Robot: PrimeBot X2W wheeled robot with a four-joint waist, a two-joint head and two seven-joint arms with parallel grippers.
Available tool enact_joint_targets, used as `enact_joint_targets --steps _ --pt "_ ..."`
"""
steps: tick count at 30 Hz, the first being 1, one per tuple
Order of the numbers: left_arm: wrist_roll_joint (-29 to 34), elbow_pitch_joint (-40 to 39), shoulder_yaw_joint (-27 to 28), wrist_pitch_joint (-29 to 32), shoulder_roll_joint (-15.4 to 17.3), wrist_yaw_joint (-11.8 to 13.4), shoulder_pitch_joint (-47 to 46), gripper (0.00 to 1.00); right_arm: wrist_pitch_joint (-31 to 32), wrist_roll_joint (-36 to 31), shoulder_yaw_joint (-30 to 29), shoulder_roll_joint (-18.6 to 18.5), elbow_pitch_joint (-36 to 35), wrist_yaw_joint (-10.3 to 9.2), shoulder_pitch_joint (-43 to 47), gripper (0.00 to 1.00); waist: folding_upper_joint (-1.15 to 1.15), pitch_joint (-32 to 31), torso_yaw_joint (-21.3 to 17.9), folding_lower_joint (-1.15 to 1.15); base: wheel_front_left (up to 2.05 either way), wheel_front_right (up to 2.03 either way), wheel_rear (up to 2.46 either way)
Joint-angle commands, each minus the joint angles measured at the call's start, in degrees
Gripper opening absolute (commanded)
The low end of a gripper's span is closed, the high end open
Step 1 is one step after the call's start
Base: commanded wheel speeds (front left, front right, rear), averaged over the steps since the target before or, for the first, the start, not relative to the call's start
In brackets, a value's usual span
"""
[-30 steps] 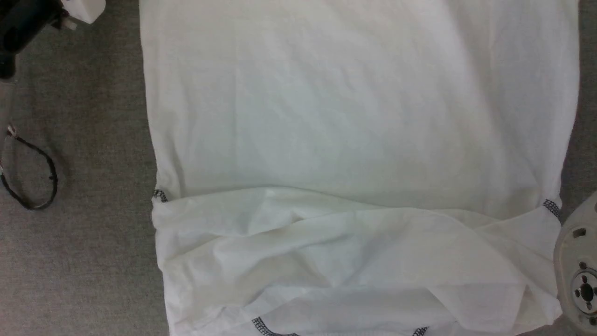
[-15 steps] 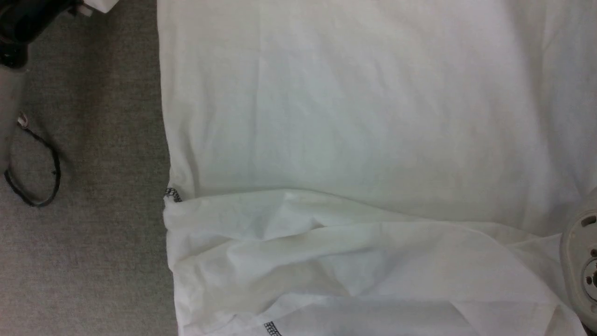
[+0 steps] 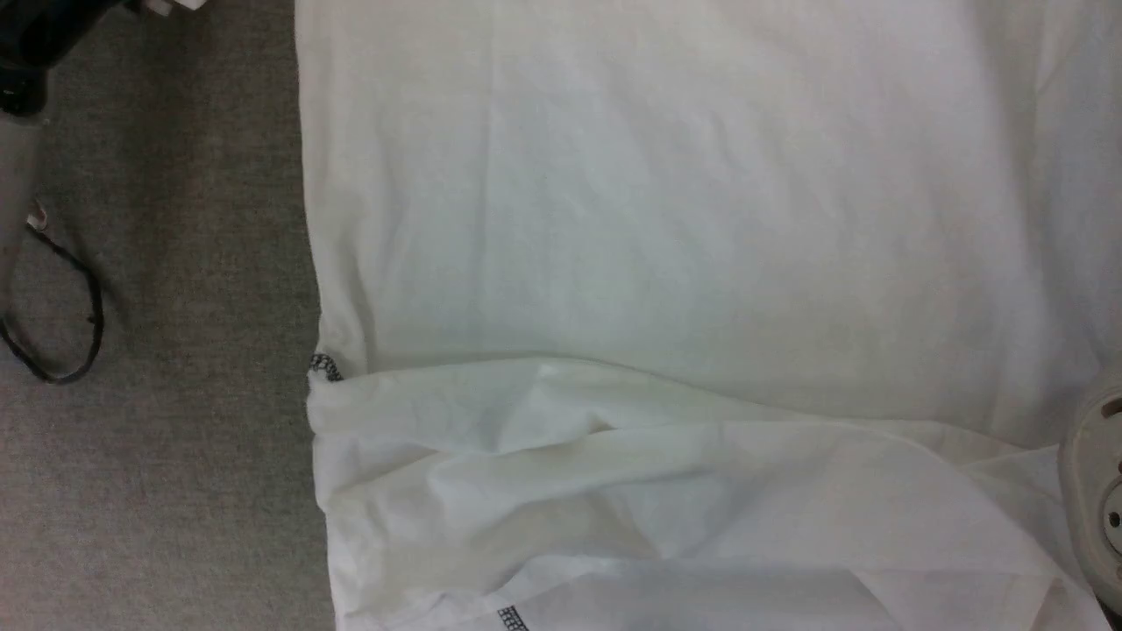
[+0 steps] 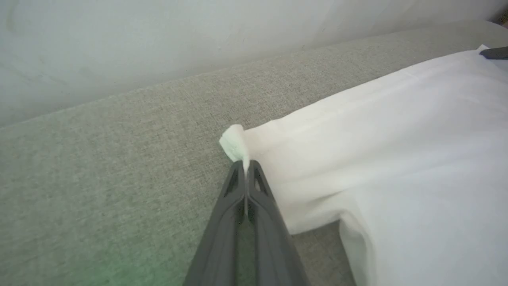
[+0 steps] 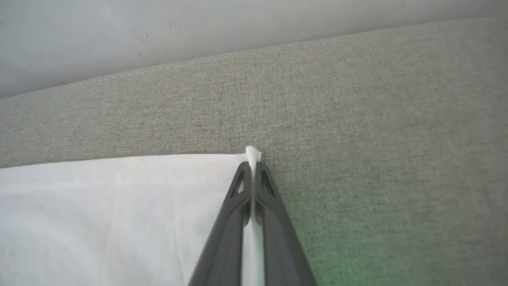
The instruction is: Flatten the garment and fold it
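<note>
Fingers first: the left gripper point(image 4: 247, 165) has its two long dark fingers point(image 4: 222, 226) pinched tight together on a corner of the white thin-fabric short-sleeved T-shirt point(image 3: 666, 219), with a small tuft of cloth poking out past the tips. Same deal on the right gripper point(image 5: 253, 163): jaws closed flat on the shirt's hemmed corner, a strip of white fabric running down between the fingers and a tiny nub sticking out at the top. From the head view, the T-shirt is spread over the grey woven surface point(image 3: 158, 456), covering most of it, with its left edge fairly straight and the broad upper part lying smooth. The part nearest the camera is rumpled, with a loose layer folded over the body and creased across. Bits of dark grey zigzag stitching point(image 3: 326, 366) peek out at the left edge and down at the bottom. A thin black cable loop point(image 3: 74, 350) lies on the surface off to the left, well apart from the shirt. A pale round robot housing point(image 3: 1091, 491) sits over the shirt at the right edge. Both wrist views show a pale wall point(image 5: 198, 35) behind the surface. In the left wrist view there's a dark sliver at the shirt's far corner, maybe the other gripper, but it's too small to tell.
</note>
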Motion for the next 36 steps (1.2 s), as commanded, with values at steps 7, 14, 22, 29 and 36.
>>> enact_joint_targets --steps 7,14,22,29,36 --pt "1.21 1.75 1.77 -6.61 0.4 0.47 -0.19 0.0 -7.59 2.6 0.98 0.4 -0.33 -0.05 0.42 0.0 0.0 -2.17 -0.43 0.01 0.0 0.0 0.0" --pt "1.29 1.4 4.43 -14.02 0.86 0.55 0.68 0.0 -12.71 5.95 3.29 0.4 -1.95 -0.05 2.57 0.0 0.0 -6.6 -0.71 0.01 0.0 0.0 0.0" --pt "-0.98 -4.84 5.0 -18.8 3.44 0.23 8.16 0.0 -15.05 11.18 6.74 0.4 -9.99 -0.05 12.9 0.0 0.0 -13.49 -0.21 0.01 0.0 0.0 0.0" --pt "-3.69 -14.99 6.51 -22.74 8.02 0.73 21.54 0.0 -14.4 16.91 7.42 0.4 -21.4 -0.05 27.79 0.0 0.0 -21.42 0.07 0.01 0.0 0.0 0.0" --pt "-6.72 -27.0 8.17 -26.52 11.48 5.63 38.87 0.0 -14.21 22.97 5.23 0.4 -31.08 -0.05 43.57 0.0 0.0 -28.61 0.89 0.01 0.0 0.0 0.0"
